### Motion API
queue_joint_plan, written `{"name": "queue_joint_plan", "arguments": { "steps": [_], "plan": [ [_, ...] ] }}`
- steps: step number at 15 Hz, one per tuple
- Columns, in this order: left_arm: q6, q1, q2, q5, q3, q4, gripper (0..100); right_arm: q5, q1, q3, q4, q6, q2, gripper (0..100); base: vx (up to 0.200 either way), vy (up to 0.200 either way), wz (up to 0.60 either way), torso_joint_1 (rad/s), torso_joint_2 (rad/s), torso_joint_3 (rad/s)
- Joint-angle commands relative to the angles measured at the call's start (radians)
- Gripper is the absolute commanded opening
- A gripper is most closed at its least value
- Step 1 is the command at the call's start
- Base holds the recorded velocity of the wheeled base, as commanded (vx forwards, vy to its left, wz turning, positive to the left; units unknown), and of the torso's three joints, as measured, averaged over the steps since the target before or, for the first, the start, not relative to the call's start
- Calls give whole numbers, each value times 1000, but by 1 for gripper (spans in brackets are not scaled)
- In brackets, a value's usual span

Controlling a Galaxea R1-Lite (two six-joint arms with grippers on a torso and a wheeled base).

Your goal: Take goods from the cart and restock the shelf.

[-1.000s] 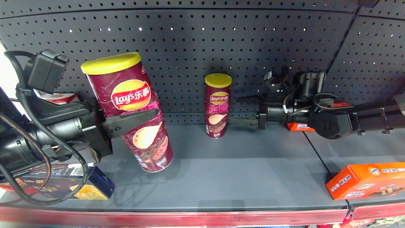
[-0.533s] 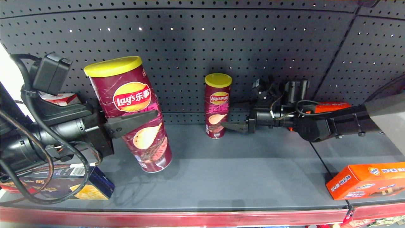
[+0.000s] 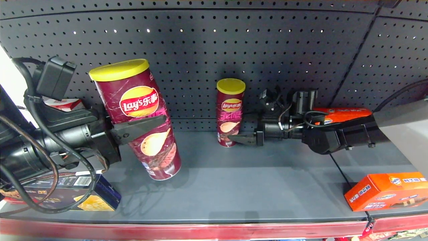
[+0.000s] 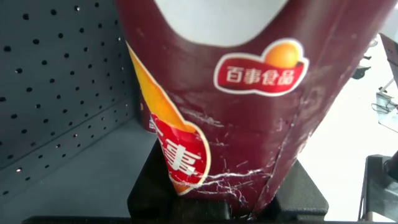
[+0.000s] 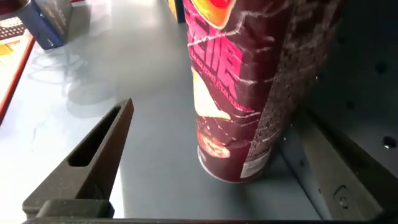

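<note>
Maroon with a yellow lid, the big can (image 3: 133, 100) is clamped in the left gripper (image 3: 147, 129), whose fingers are closed on its middle from both sides. It hangs over the left part of the shelf (image 3: 250, 180), leaning with its lid toward the left and its base low over the board; whether the base edge touches the shelf I cannot tell. The small can (image 3: 230, 110) of the same kind stands upright at the far middle of the shelf, close against the pegboard (image 3: 234, 43). The right gripper (image 3: 239, 135) reaches in from the right with its fingers spread, one on the near side of the small can and one on the far side by the pegboard; the right wrist view shows a clear gap between the near finger and the can, so it is straddled, not squeezed. A blue box (image 3: 93, 197) lies at the near left under the left arm, an orange box (image 3: 388, 190) at the near right, and another orange pack (image 3: 341, 113) far right behind the right arm. As I judge it, the work is partly done: the small can is on the shelf and the right gripper is still moving in to close on it, while the big can is at the shelf but not yet placed. It has yet to be stood upright, set down and let go. How many goods remain to be fetched I cannot judge.
</note>
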Motion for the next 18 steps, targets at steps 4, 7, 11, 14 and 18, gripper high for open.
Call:
{"name": "queue_joint_plan", "arguments": {
  "steps": [4, 7, 11, 14, 18],
  "plan": [
    [-1, 2, 1, 0, 9, 0, 0, -25, 17, -1, 0, 2, -4, 100, 0, 0, 0, 0, 0, 0],
    [-1, 2, -2, 0, 9, 1, 0, -42, 26, -21, -6, 5, 12, 100, 0, 0, 0, 0, 0, 0],
    [-1, 2, -2, 2, 12, 1, 0, -76, 40, -56, -15, 8, 54, 100, 0, 0, 0, 0, 0, 0],
    [-1, 2, -4, 2, 31, 0, 0, -99, 52, -90, -15, 20, 89, 100, 0, 0, 0, 0, 0, 0],
    [-1, 8, -4, 2, 31, 0, 0, -125, 66, -102, -83, 86, 109, 0, 0, 0, 0, 0, 0, 0]
  ]
}}
